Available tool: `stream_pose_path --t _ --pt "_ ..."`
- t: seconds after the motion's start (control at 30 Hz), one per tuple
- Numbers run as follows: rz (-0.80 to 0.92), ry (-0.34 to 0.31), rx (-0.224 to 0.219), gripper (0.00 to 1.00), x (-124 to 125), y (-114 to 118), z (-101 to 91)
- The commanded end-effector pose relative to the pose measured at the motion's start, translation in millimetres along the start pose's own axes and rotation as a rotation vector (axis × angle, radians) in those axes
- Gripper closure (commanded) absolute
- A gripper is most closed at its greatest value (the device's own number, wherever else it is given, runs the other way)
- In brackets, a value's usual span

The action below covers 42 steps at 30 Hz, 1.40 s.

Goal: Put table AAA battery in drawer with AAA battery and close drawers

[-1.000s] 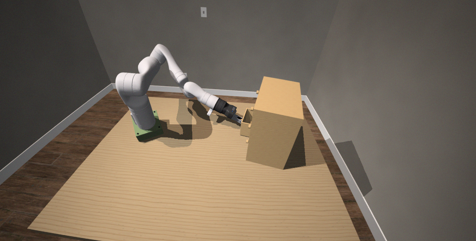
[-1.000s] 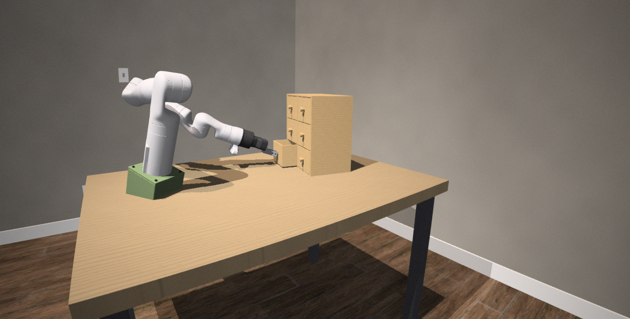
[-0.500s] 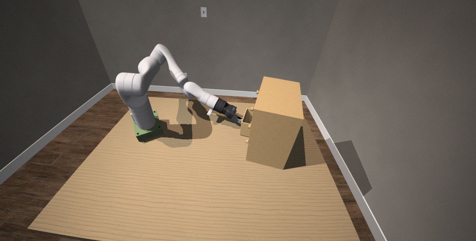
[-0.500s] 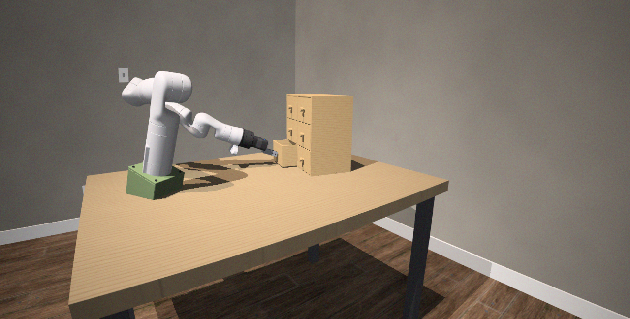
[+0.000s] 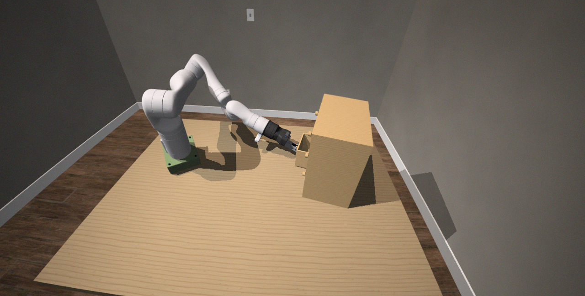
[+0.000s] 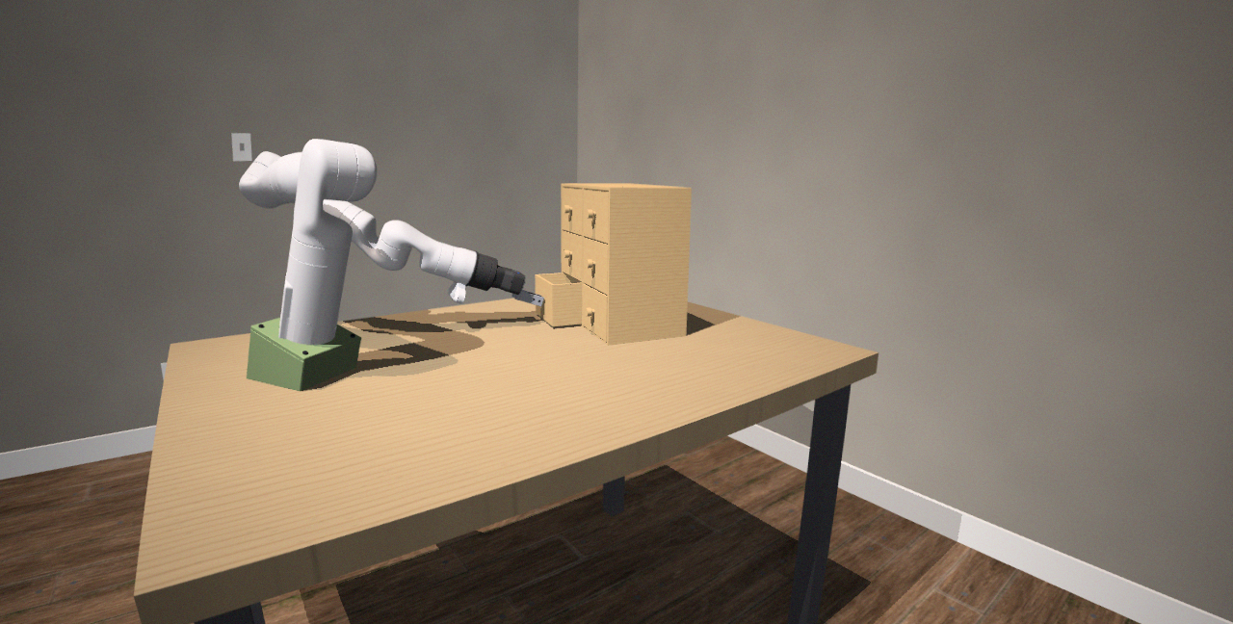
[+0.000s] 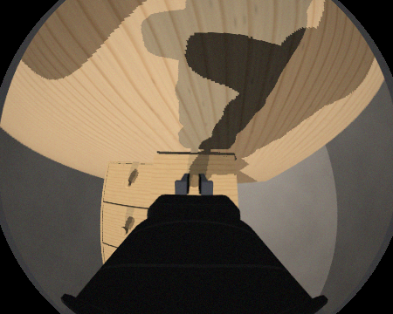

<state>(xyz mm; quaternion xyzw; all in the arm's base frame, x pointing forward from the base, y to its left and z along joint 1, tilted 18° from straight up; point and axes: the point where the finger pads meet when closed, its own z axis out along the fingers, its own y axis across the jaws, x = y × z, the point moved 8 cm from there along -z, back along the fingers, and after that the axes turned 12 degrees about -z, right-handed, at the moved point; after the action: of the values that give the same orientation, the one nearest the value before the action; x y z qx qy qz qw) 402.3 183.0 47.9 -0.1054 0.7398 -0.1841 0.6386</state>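
The small wooden chest [image 5: 335, 163] [image 6: 648, 267] [image 7: 118, 187] stands upright on the table. Its bottom drawer in the column farther from the exterior camera [image 5: 301, 159] [image 6: 564, 301] [image 7: 170, 167] is pulled partly out. The other drawers that show look flush. My gripper [image 5: 296, 148] [image 6: 541, 299] [image 7: 194, 180] is at this drawer's front, with its fingers close around the knob [image 7: 194, 180]; it looks shut on it. Part of the drawer's inside shows in the top view, dark, with no battery visible. No AAA battery shows in any view.
The table [image 5: 229, 229] [image 6: 483, 448] carries the chest and my green base [image 5: 183, 166] [image 6: 284, 361]. Knobs of the neighbouring drawers [image 5: 306, 155] [image 6: 591, 269] [image 7: 133, 177] stick out close beside and above my fingers. My arm reaches low over the table and casts shadows there.
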Motion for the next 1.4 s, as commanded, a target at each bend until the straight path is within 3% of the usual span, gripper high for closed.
stream_pose_path --t 0.0,1.37 --pt "0.001 -0.001 0.000 0.63 -0.8 0.0 0.3" --pt "0.001 -0.001 0.000 0.63 -5.2 -0.9 12.6"
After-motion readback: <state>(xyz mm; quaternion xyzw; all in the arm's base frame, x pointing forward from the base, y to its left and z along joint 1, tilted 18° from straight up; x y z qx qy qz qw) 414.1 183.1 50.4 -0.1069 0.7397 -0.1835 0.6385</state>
